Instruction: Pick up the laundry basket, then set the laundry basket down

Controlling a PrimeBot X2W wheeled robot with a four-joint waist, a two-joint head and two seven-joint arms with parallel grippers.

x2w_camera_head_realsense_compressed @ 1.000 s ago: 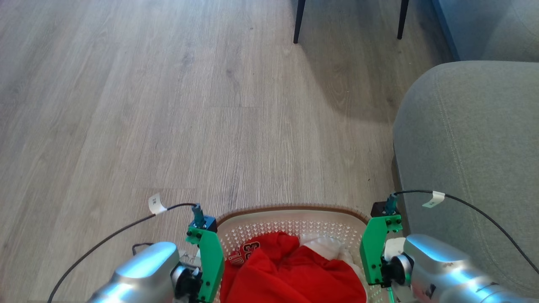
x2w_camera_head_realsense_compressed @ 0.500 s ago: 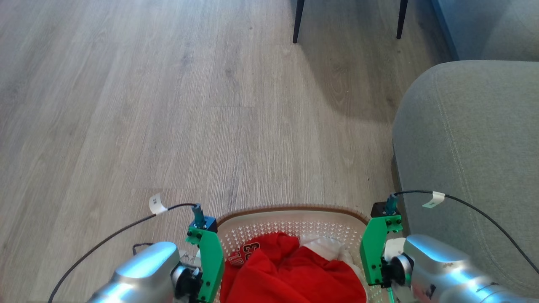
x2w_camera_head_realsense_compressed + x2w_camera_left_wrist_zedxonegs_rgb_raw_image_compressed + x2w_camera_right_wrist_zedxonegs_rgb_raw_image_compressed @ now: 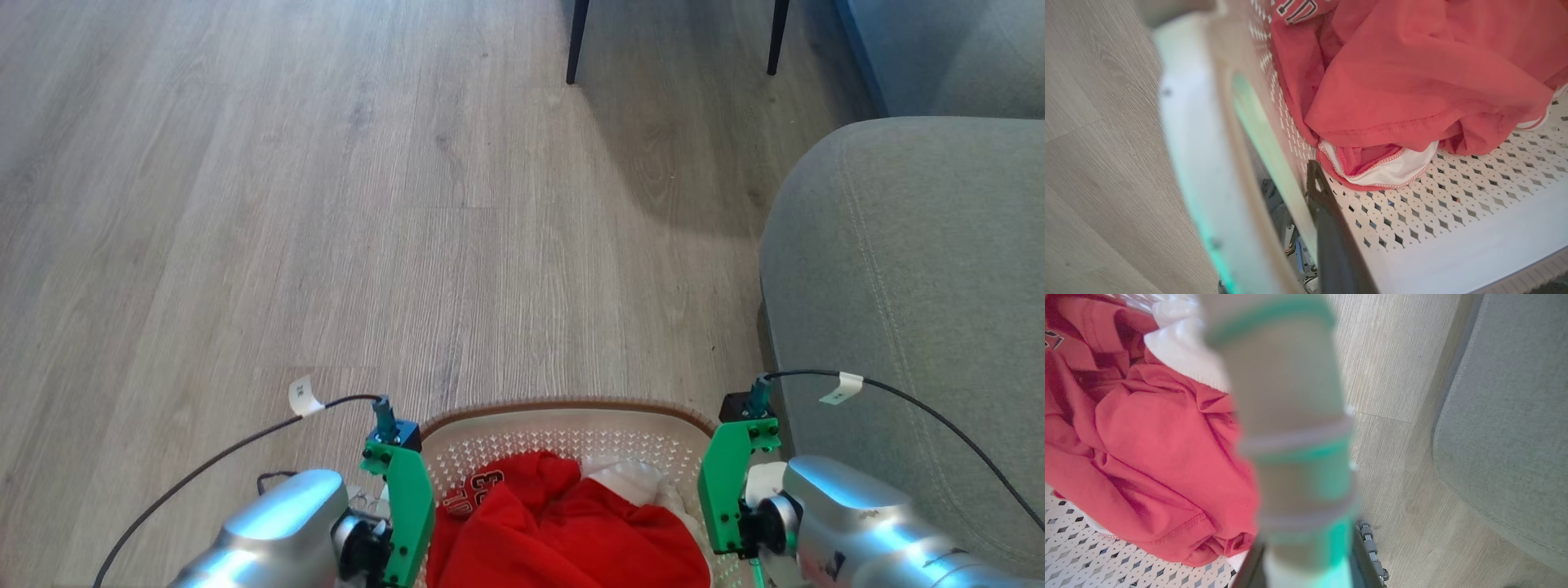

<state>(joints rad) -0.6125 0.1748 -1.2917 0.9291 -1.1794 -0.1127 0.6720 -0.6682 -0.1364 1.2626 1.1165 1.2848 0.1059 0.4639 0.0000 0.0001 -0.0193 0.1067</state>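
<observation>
dark finger [image 3: 1331, 228] inside laundry basket [image 3: 1453, 228] wall, just beside red clothing [image 3: 1412, 81]

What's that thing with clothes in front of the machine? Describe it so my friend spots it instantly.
Start at the grey sofa on the right, then look left across the wooden floor, between the left arm and right arm. There is the laundry basket: white perforated walls, and a brown woven-look rim and red clothing that set it apart from the grey surroundings.
</observation>
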